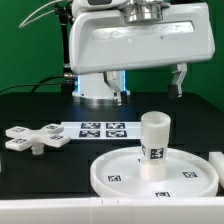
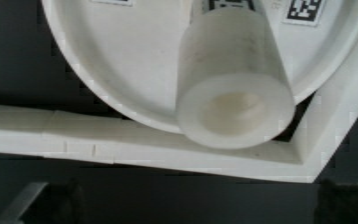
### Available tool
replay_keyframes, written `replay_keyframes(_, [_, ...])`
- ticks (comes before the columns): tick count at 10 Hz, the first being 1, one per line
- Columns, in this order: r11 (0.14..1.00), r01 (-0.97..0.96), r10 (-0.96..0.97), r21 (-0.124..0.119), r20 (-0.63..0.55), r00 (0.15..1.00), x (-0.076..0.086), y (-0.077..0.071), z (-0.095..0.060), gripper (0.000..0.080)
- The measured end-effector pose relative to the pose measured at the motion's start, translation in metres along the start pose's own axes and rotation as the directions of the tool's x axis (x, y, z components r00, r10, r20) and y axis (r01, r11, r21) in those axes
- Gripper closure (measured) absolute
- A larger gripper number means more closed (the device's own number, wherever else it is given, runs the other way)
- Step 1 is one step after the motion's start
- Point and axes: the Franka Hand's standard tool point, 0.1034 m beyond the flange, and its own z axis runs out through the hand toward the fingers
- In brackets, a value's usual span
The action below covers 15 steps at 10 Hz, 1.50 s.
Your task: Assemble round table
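The large rimmed round disc [image 1: 120, 172] lies flat on the black table at the front right. The short cylinder leg [image 1: 155, 140] stands upright on its middle, tag facing the camera. The cross-shaped piece [image 1: 35, 138] lies on the table at the exterior view's left. My gripper [image 1: 150, 82] hangs open and empty above the leg, well clear of its top. In the wrist view I look down on the leg's top [image 2: 229, 105] and the disc [image 2: 131, 50]. My dark fingers [image 2: 37, 200] show spread at the frame's edge around the gripper [image 2: 194, 205], nothing between them.
The marker board [image 1: 100, 130] lies flat behind the disc, beside the cross piece. A white raised wall [image 1: 80, 208] runs along the table's front and turns at the right [image 1: 216, 165]; its corner [image 2: 291, 160] is just clear of the disc's rim. The robot's base [image 1: 100, 88] stands behind.
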Motion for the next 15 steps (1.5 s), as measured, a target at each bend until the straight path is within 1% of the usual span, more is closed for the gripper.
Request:
replay_keyframes(1, [1.0, -0.001, 0.001, -0.008, -0.014, 1.0, 0.0, 0.003, 0.007, 0.0151])
replay_keyframes(2, [1.0, -0.009, 0.009, 0.007, 0.033, 0.999, -0.007, 0.001, 0.014, 0.0151])
replay_keyframes(3, [0.999, -0.013, 0.009, 0.037, 0.119, 0.993, -0.009, -0.005, 0.016, 0.0151])
replay_keyframes(4, [0.998, -0.018, 0.008, 0.056, 0.165, 0.986, -0.006, -0.008, 0.019, 0.0151])
replay_keyframes(5, [0.997, -0.024, 0.008, 0.072, 0.206, 0.978, -0.007, -0.011, 0.02, 0.0151])
replay_keyframes(6, [0.995, -0.029, 0.002, 0.093, 0.286, 0.958, -0.012, -0.016, 0.019, 0.0151])
replay_keyframes(7, [0.994, -0.029, -0.006, 0.103, 0.318, 0.948, -0.01, -0.017, 0.019, 0.0151])
replay_keyframes(8, [0.992, -0.032, -0.018, 0.121, 0.386, 0.922, -0.015, -0.02, 0.019, 0.0151])
replay_keyframes(9, [0.992, -0.011, -0.045, 0.124, 0.442, 0.896, -0.015, -0.016, 0.02, 0.0151])
replay_keyframes(10, [0.993, 0.006, -0.058, 0.116, 0.449, 0.892, -0.011, -0.012, 0.022, 0.0151])
replay_keyframes(12, [0.993, 0.015, -0.067, 0.119, 0.448, 0.891, -0.011, -0.013, 0.024, 0.0151])
replay_keyframes(15, [0.993, 0.012, -0.065, 0.12, 0.452, 0.89, -0.014, -0.012, 0.033, 0.0151])
